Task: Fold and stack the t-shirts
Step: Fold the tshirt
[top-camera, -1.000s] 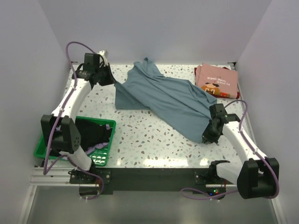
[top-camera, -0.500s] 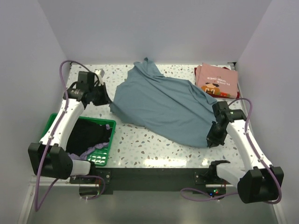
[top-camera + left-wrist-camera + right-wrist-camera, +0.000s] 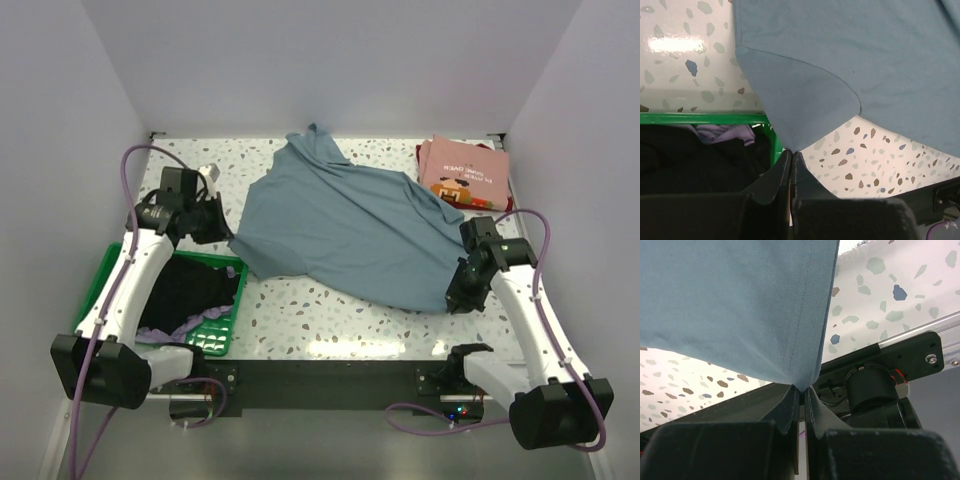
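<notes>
We have pulled nearer: left end effector [image 3: 791, 153] and right end effector [image 3: 801, 389] each pinch a corner of the grey-blue shirt [image 3: 345, 230], now spread wider between them on the counter [image 3: 320, 312], nearly ready for folding.

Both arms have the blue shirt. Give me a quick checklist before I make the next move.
1. Left gripper shut on a corner of the blue shirt: ok.
2. Right gripper shut on another corner: ok.
3. Blue shirt lying flat: not ok, its far end is bunched and creased.
4. Blue shirt apart from the folded pink shirt: cannot tell.
5. Bare table in front of the blue shirt: ok.
</notes>
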`<state>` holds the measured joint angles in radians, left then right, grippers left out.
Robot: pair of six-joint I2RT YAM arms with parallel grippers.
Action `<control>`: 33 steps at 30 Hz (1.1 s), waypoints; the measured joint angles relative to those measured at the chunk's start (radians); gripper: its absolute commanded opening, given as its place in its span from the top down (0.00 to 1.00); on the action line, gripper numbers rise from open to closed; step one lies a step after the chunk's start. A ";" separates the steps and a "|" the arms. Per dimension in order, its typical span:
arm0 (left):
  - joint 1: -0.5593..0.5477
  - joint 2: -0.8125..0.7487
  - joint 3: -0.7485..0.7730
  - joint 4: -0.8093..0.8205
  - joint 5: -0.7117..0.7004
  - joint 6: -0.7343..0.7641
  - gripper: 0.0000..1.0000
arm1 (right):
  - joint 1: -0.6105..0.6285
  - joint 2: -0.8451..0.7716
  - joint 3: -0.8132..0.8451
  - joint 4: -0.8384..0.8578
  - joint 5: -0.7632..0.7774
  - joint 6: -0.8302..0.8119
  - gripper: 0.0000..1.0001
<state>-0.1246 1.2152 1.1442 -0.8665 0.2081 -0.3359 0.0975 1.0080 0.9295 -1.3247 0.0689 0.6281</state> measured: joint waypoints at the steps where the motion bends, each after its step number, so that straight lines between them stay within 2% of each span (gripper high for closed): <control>1: 0.000 0.000 0.000 -0.001 0.000 0.000 1.00 | 0.000 0.002 0.000 0.000 -0.002 0.000 1.00; 6: 0.000 0.038 0.004 0.016 0.019 -0.001 1.00 | 0.000 0.037 -0.037 0.000 -0.067 0.000 1.00; 15: 0.000 0.295 0.096 0.109 0.103 -0.011 1.00 | -0.014 0.251 -0.061 0.031 -0.116 -0.003 1.00; 24: -0.002 0.609 0.462 0.141 0.172 -0.011 1.00 | -0.155 0.399 -0.008 0.146 -0.143 -0.013 1.00; 33: -0.002 0.825 0.748 0.133 0.228 -0.011 1.00 | -0.272 0.483 0.068 0.187 -0.150 -0.038 1.00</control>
<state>-0.1265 2.0399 1.8923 -0.7334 0.4358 -0.3473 -0.1745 1.4906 0.9977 -1.1381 -0.0814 0.5903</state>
